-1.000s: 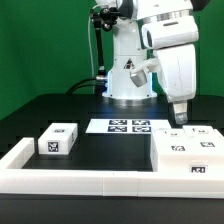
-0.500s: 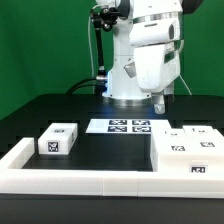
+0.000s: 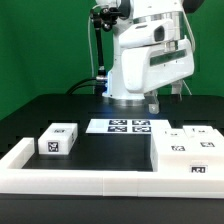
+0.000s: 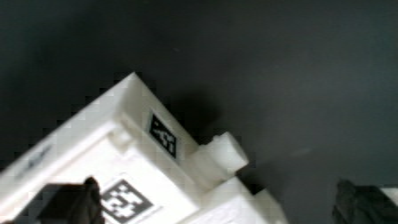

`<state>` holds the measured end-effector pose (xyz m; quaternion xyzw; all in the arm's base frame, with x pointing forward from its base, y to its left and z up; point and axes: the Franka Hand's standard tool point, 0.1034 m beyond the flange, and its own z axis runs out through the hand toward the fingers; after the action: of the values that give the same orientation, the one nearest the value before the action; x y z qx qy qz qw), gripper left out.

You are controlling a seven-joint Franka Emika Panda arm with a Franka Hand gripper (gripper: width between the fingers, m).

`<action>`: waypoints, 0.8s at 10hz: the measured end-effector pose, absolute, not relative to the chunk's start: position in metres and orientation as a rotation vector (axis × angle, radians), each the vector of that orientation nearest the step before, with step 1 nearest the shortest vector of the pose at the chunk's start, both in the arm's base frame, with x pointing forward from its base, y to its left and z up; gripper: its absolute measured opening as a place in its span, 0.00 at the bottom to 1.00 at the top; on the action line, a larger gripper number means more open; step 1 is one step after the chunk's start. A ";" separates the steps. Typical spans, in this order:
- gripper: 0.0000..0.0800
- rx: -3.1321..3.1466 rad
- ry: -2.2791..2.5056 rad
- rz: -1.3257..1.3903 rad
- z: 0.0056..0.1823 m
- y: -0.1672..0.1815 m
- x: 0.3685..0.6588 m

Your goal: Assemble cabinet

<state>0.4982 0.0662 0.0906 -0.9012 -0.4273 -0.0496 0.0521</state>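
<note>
In the exterior view a large white cabinet block (image 3: 184, 154) with several tags lies at the right, with smaller white pieces (image 3: 190, 131) along its far side. A small white tagged block (image 3: 58, 138) lies at the left. My gripper (image 3: 152, 103) hangs above the table, left of and above the large block, holding nothing. In the wrist view the gripper (image 4: 222, 207) is open, its dark fingers (image 4: 61, 205) wide apart, high above a corner of the white tagged block (image 4: 107, 150).
The marker board (image 3: 130, 126) lies flat on the black table in front of the robot base. A long low white border rail (image 3: 90, 181) runs along the front and up the exterior view's left side.
The arm has swung toward the exterior view's left, taking the gripper away from above the right-hand blocks. The blocks have not moved.
</note>
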 end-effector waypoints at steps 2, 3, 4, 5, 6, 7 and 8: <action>0.81 -2.855 -0.949 -0.154 0.092 0.070 0.498; 0.81 -2.896 -0.718 -0.155 0.091 0.072 0.498; 0.81 -2.908 -0.578 -0.150 0.090 0.074 0.496; 0.81 -2.910 -0.561 -0.149 0.090 0.074 0.496; 0.81 -2.922 -0.436 -0.138 0.090 0.075 0.496; 0.81 -2.926 -0.350 -0.129 0.090 0.077 0.496; 0.81 -2.931 -0.277 -0.116 0.090 0.078 0.495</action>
<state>0.4948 0.0782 0.0901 -0.9901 -0.0934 -0.0391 0.0973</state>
